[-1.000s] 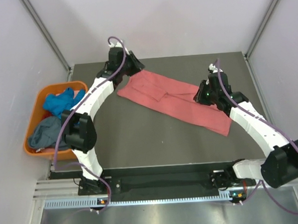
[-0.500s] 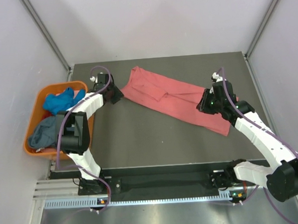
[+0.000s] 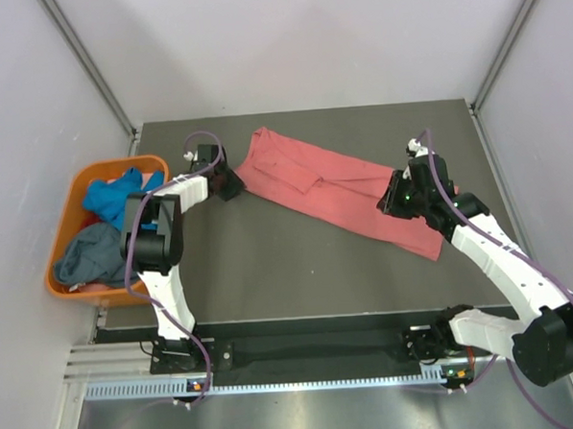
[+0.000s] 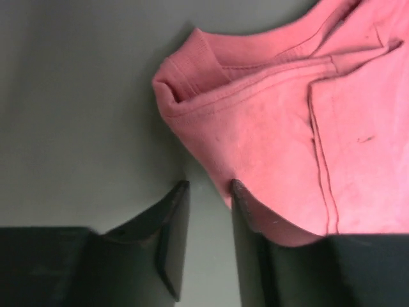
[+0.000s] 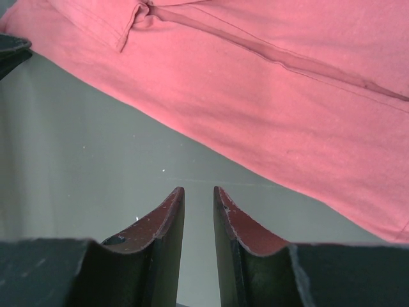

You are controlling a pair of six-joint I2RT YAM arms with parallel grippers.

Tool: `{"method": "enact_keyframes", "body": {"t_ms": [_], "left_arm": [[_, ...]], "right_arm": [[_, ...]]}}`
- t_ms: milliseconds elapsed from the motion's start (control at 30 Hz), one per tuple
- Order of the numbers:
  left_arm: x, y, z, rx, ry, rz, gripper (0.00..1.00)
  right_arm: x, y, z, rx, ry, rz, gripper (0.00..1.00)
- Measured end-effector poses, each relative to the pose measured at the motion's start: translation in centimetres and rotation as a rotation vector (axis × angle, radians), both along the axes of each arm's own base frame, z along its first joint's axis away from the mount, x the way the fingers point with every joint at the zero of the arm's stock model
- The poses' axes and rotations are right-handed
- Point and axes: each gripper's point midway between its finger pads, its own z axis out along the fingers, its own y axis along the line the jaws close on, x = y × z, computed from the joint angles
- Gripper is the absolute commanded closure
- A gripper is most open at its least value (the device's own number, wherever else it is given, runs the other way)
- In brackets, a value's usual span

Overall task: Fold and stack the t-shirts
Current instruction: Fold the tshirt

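Pink shirt (image 3: 333,188) is lying diagonally across the table (image 3: 270,263), ungripped. Left gripper (image 4: 208,188) is being held parted and empty at its left end, right gripper (image 5: 198,192) likewise by its near edge. Blue shirt (image 3: 113,197) and grey shirt (image 3: 87,256) are sitting in the tub (image 3: 67,284).

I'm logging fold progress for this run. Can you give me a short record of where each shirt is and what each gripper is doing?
pink shirt: on the table, folded into a long strip, lying diagonally
blue shirt: crumpled in the tub
grey shirt: crumpled in the tub, nearer than the blue shirt
left gripper: at the pink shirt's left end, jaws apart, nothing between them
right gripper: by the pink shirt's right part, jaws slightly apart, empty
stack: not yet started
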Motion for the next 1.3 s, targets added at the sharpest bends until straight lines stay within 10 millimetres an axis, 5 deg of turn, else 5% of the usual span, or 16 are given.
{"method": "enact_keyframes", "body": {"t_ms": [67, 133, 567, 933, 1067, 1300], "left_arm": [[0.1, 0.3, -0.2, 0.012, 0.002, 0.015, 0.89], [0.2, 0.8, -0.5, 0.034, 0.003, 0.032, 1.00], [9.3, 3.5, 0.9, 0.123, -0.091, 0.067, 1.00], [13.5, 4.3, 1.3, 0.164, -0.145, 0.028, 1.00], [12.2, 3.6, 2.2, 0.178, -0.130, -0.007, 0.88], [4.9, 0.7, 8.3, 0.152, -0.160, -0.071, 0.66]], "right_arm": [[0.1, 0.1, 0.0, 0.004, -0.001, -0.003, 0.74], [0.4, 0.2, -0.1, 0.008, -0.004, -0.003, 0.74], [1.0, -0.6, -1.7, -0.052, 0.027, -0.034, 0.75], [0.2, -1.8, -5.5, -0.134, 0.119, -0.051, 0.75], [-0.1, -2.8, -6.3, -0.179, 0.149, -0.081, 0.75], [-1.8, -5.1, -9.4, -0.295, 0.281, -0.143, 0.68]]}}
